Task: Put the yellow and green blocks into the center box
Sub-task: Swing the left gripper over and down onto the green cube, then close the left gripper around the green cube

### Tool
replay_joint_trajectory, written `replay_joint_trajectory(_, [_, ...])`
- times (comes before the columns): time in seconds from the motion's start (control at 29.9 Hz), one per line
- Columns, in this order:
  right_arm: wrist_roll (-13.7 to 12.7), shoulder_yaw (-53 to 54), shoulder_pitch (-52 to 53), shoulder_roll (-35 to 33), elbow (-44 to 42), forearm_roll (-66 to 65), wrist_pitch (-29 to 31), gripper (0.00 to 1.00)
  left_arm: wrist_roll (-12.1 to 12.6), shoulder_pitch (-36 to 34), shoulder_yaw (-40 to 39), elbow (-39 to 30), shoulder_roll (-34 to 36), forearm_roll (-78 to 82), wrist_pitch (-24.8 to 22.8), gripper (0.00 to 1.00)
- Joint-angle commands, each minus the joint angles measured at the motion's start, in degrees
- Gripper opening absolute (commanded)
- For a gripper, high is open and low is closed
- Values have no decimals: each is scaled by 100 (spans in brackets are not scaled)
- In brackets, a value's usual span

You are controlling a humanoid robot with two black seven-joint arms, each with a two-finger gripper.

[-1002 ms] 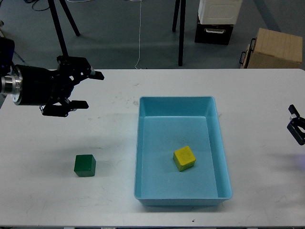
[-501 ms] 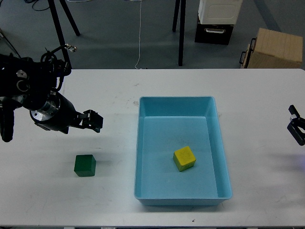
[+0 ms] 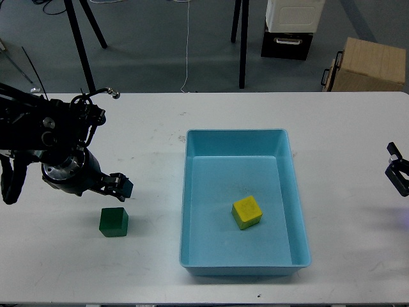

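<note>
Green block: on bench, just below left pincer, nearer the camera
Pincer spread: cannot tell

Smooth matt white table, faintly scuffed, glossy light-blue plastic box, matt yellow block, matt dark-green block, black arm with a shiny metal ring, plain cardboard carton at 1 o'clock

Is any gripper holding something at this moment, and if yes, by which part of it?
Nothing is held. The left gripper hangs just above the green block; the right gripper is at the table edge.
</note>
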Motion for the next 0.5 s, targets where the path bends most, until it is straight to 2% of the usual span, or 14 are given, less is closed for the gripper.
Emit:
replay_joint_trajectory(0.0, [0,-20,-6,1,0,0,0,100,-6,184,-96,52,-12,-42,16,98])
replay_joint_trajectory(0.47, [0,-37,-15,1,-9,-9,0,100,2,624,-316,351,-65,-33,17,98])
